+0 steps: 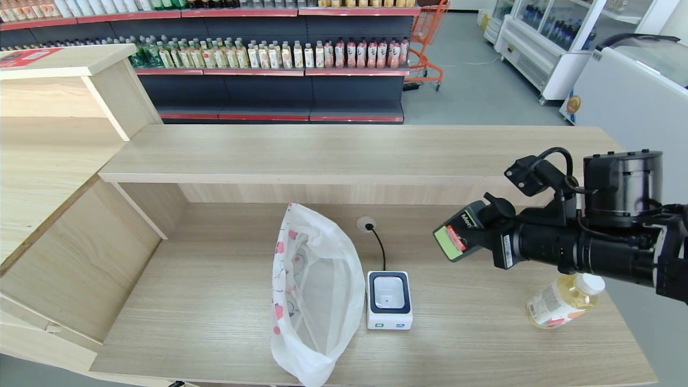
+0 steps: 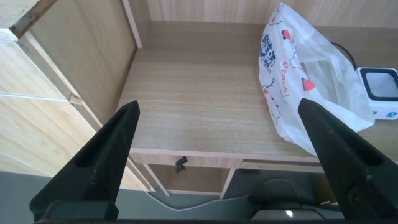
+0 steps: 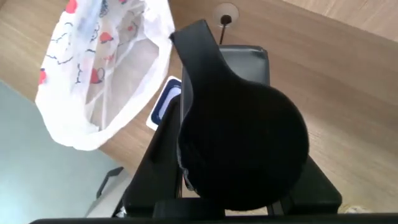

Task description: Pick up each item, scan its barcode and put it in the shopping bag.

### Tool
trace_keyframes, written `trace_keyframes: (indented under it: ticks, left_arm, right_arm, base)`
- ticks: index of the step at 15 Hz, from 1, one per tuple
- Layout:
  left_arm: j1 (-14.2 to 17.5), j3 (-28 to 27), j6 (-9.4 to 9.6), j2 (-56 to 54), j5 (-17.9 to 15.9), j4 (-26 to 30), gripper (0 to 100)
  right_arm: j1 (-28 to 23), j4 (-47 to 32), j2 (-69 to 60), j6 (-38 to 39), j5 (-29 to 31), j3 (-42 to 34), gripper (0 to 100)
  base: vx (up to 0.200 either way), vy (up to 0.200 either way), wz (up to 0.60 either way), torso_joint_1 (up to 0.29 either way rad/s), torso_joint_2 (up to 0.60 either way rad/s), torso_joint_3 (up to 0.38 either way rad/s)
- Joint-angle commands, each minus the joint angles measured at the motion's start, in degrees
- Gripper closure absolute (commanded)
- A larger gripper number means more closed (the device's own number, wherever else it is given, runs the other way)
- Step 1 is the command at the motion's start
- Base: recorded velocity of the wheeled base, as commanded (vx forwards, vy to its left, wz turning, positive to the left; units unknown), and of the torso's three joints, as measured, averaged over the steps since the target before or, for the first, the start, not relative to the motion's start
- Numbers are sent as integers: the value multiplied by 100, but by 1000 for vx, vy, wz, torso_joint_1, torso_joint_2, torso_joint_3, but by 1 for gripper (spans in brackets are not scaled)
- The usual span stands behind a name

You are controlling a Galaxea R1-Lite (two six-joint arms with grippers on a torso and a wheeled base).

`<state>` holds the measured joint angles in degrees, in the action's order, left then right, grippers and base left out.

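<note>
In the head view, the right gripper (image 1: 486, 228) is clamping a dark canister (image 1: 457, 236) with a green and red label. It is holding it in the air over the counter (image 1: 484, 344), to the robot's right of the barcode scanner (image 1: 389, 298). The labelled face is angling down and toward the scanner, probably so the reading window can catch the code. The white shopping bag (image 1: 317, 290) is standing just beside the scanner on its left, its mouth gaping open to take scanned goods. A bottle of yellow drink (image 1: 561, 301) is standing upright near the counter's right edge, under the arm, not yet handled.

In the left wrist view, the left gripper (image 2: 217, 162) is hanging with its fingers spread wide and gripping nothing. It is sitting off the counter's front edge, well apart from the bag, so the right arm's path is open.

In the right wrist view, the canister's round dark pump top is covering most of the scanner. It seems to be hovering nearly above it, though the alignment is hard to judge.
</note>
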<state>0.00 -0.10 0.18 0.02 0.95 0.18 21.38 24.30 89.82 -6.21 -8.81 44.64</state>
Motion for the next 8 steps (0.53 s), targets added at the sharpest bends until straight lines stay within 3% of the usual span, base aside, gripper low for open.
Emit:
trace_keyframes:
  ticks: [1, 6, 8]
  left_arm:
    - [0, 1, -1, -2, 2, -1, 0]
    - [0, 1, -1, -2, 2, -1, 0]
    - [0, 1, -9, -2, 2, -1, 0]
  right_arm:
    - [24, 5, -96, 14, -156, -35, 100]
    - [94, 23, 79, 225, -709, -254, 100]
    - [103, 225, 352, 216, -745, -210, 100]
  base:
    - [-200, 0, 0, 7, 2, 7]
    - [0, 0, 0, 0, 0, 0]
    - [0, 200, 0, 15, 7, 0]
